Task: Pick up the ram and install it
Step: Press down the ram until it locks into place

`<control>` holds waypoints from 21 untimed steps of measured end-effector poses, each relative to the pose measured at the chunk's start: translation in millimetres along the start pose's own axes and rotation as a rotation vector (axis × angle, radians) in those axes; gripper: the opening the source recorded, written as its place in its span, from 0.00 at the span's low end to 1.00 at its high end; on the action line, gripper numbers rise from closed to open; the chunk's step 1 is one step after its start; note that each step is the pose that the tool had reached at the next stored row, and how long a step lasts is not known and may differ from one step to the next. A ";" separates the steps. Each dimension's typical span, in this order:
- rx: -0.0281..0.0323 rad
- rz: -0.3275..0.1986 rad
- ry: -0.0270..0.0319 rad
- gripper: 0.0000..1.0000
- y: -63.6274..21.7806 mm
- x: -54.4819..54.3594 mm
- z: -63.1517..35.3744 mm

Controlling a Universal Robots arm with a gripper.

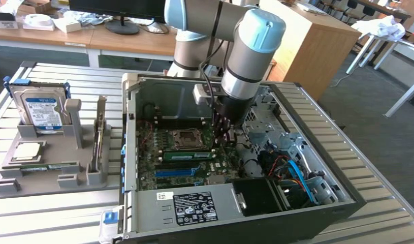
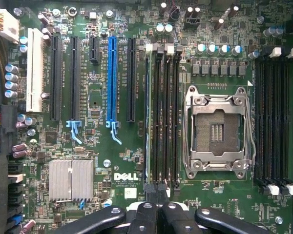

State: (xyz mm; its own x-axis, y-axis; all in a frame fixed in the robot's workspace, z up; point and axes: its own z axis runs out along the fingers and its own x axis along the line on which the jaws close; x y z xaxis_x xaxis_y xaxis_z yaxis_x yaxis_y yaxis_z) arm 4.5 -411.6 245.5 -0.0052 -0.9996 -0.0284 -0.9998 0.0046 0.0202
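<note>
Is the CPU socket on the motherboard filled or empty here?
Empty. The CPU socket shows bare contact pads inside its metal frame, with no processor seated, on the motherboard.

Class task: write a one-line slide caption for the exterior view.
Robot arm's pincer shut, lowered inside the open computer case above the motherboard.

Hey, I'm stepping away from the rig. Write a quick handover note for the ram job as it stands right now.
Gripper: shut, inside the case, tips at one end of the ram; not gripping it.
Ram: on edge in the outermost slot of the bank beside the socket.
Done: ram is in a slot.
Left: can't tell if it is fully seated and latched; check that.
</note>
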 end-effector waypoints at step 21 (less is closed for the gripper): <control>0.0017 0.000 0.0001 0.10 61.9 -4.0 1.9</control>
State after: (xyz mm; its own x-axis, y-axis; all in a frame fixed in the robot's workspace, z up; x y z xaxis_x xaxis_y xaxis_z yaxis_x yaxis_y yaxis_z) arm -57.4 -407.3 245.0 -0.0052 -0.9996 -0.0283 -0.9998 0.0047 0.0185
